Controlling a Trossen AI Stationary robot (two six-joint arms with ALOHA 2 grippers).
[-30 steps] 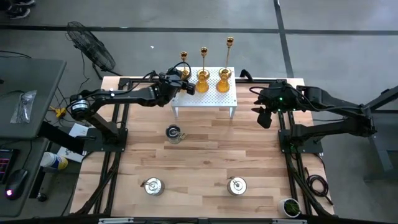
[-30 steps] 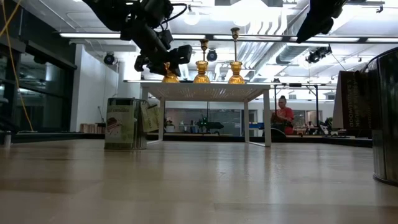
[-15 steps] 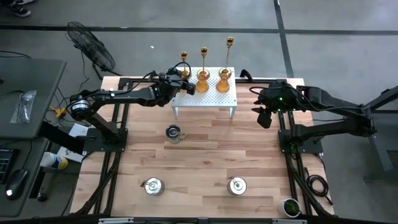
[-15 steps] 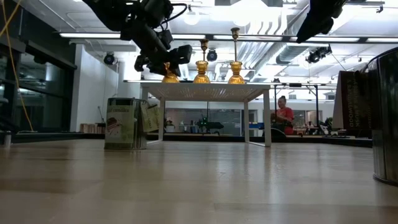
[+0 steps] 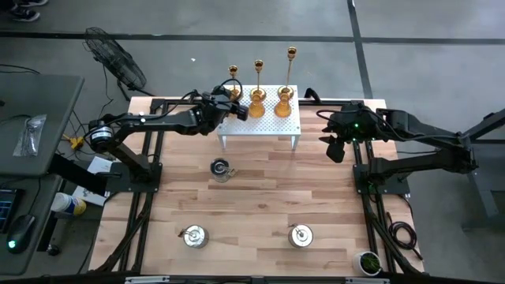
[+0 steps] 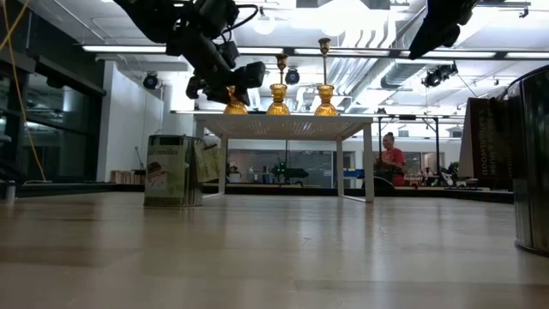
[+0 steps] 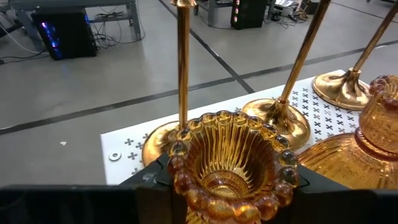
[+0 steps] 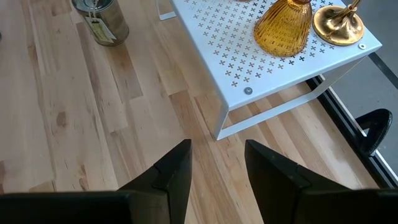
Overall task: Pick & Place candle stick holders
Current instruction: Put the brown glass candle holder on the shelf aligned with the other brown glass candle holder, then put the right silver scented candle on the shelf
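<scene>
Amber glass is what the left gripper (image 7: pixel 227 186) is clamping on, one ribbed amber cup (image 7: pixel 227 163) sitting squarely between its fingers at the left end of the white perforated rack (image 5: pixel 268 122), seemingly being lined up in front of the shortest gold candlestick (image 7: pixel 182 68) to match the two cups (image 5: pixel 271 98) standing before their own sticks; the right gripper (image 8: pixel 214 163) is waiting off the rack's right side with its fingers parted and nothing between them. Three silvery pots (image 5: pixel 221 168) are sitting on the wooden table (image 5: pixel 260 197), well apart from both grippers; presumably they are next.
</scene>
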